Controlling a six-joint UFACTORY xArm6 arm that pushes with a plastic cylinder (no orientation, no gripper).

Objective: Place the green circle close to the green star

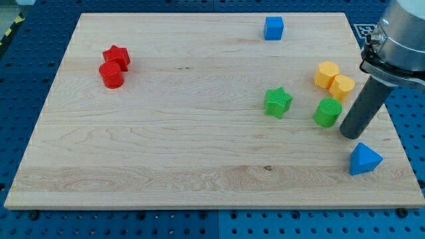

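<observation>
A: Nearest the bottom edge, by the bottom right corner, a blue triangle (364, 160) is seen. What of the board (166, 153)?

B: Light, stiff, smooth-sliding is how the green circle (327, 112) is judged; it is found near the right edge, with the green star (278, 102) a little toward the left edge.

A: Where should it be taken?

B: Its right side should be pushed. No pincer is fitted, so nothing is held; my tip (351, 133) is set just right of the circle, contact unclear.

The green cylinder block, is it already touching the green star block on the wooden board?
No, the green cylinder block sits apart from the green star block, with a strip of bare wooden board between them.
</observation>
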